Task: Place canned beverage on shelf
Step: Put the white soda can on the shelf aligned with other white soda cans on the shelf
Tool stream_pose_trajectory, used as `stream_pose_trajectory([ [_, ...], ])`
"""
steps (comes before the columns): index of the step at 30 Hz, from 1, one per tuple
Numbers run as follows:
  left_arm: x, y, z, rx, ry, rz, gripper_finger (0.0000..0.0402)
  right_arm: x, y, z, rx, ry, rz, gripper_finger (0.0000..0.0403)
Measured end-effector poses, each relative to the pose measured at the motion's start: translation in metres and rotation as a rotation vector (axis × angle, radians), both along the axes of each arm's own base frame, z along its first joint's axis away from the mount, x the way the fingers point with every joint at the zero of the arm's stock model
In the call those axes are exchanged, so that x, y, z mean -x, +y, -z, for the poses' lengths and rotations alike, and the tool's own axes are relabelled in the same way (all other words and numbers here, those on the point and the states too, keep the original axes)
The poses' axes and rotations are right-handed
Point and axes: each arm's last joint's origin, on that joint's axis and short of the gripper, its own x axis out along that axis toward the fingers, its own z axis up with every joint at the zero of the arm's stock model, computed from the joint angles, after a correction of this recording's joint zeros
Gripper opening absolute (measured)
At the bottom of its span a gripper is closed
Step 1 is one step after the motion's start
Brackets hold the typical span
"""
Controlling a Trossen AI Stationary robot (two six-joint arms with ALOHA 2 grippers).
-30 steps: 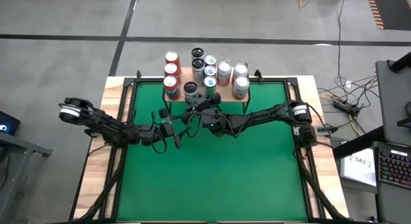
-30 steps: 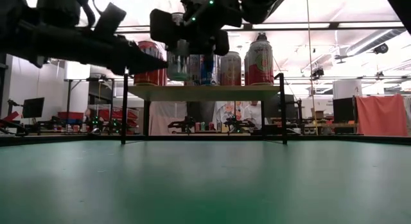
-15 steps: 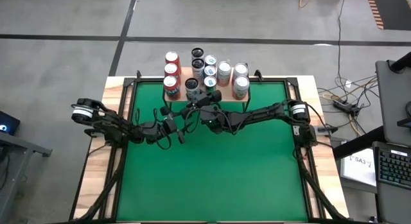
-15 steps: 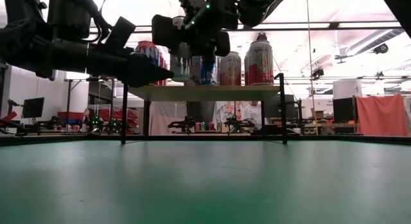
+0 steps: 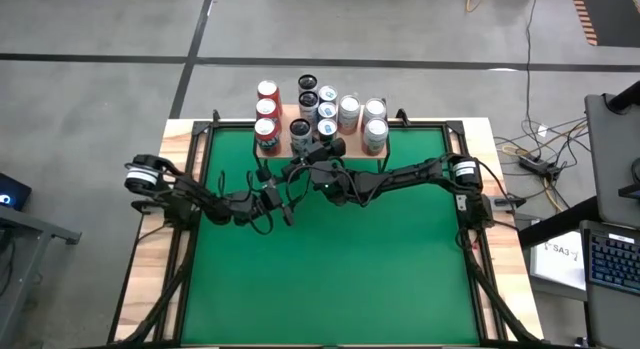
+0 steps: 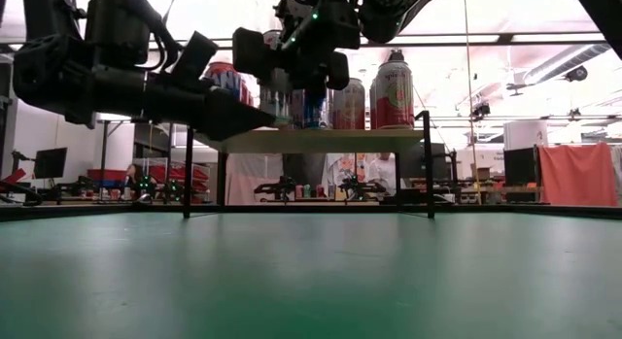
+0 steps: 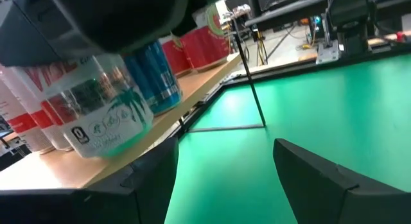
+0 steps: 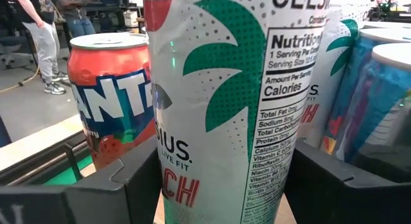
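Observation:
A white canned beverage with a green palm print (image 8: 218, 89) stands upright at the near edge of the shelf (image 6: 321, 140), between a red can (image 8: 109, 95) and blue ones. Its top shows dark in the high view (image 5: 299, 127). My right gripper (image 8: 225, 179) is opening around it, reaching level from the table's middle (image 5: 308, 149). My left gripper (image 7: 225, 166) hangs open and empty above the green table, just in front of the shelf and left of the can (image 5: 282, 207). My right gripper is letting go of the white can's round side wall (image 8: 168, 185) between its two fingers, one on each side. The fingers come level from the table's near side, on the can's upper half. The can is upright, its base (image 7: 109, 150) at the shelf's wooden top by the near edge.
Several cans crowd the shelf: red ones at its left (image 5: 266, 114), white and blue ones at the middle and right (image 5: 372, 124). Thin black legs (image 6: 426, 164) carry the shelf. The green table (image 5: 330, 269) lies open toward the near edge. People stand in the room beyond.
My left gripper has moved toward the table's right edge and a little down, staying open. My right gripper has edged the white can toward the far edge, over the shelf's near edge, still upright.

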Motion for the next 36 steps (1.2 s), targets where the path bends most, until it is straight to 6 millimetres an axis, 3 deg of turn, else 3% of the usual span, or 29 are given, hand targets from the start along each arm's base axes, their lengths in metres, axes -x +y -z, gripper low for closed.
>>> stream_pose_trajectory([
  [18,-0.008,0.007,-0.003,-0.005,-0.029,-0.035,0.0239,-0.001,-0.005,0.003,-0.002,0.004,0.0,0.0253],
  [36,-0.009,0.015,-0.005,-0.007,-0.038,-0.062,0.0239,-0.001,-0.008,0.008,-0.018,0.013,-0.009,0.0292],
])
